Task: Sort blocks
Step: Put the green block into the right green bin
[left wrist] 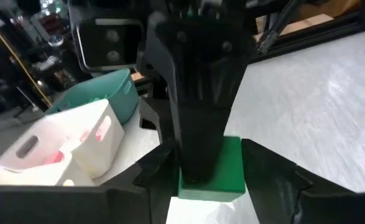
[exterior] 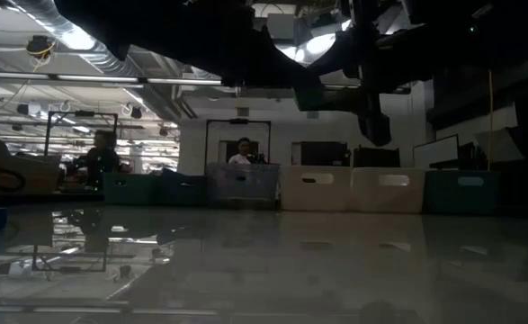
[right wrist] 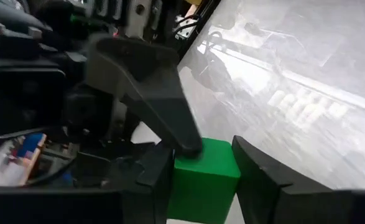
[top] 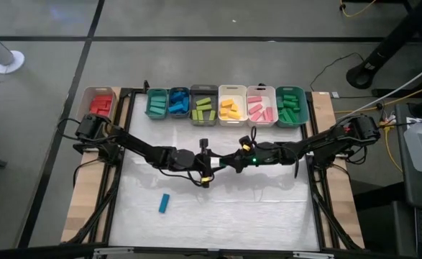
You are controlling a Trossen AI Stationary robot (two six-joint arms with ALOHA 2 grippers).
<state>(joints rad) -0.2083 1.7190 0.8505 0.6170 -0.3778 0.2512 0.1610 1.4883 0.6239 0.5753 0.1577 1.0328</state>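
Over the worktop (top: 268,216), near the blue block (top: 164,203), the left hand (left wrist: 210,180) and right hand (right wrist: 201,174) both pinch one green block (right wrist: 204,177).

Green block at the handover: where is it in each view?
High view: not visible; hidden where the left gripper and right gripper meet at table centre.
Low view: not visible; the arms overhead are dark.
Left wrist view: green block low centre, between that arm's fingers, the other gripper's finger across it.
Right wrist view: green block low centre, between that arm's fingers.
Shared landmark: the teal bin.
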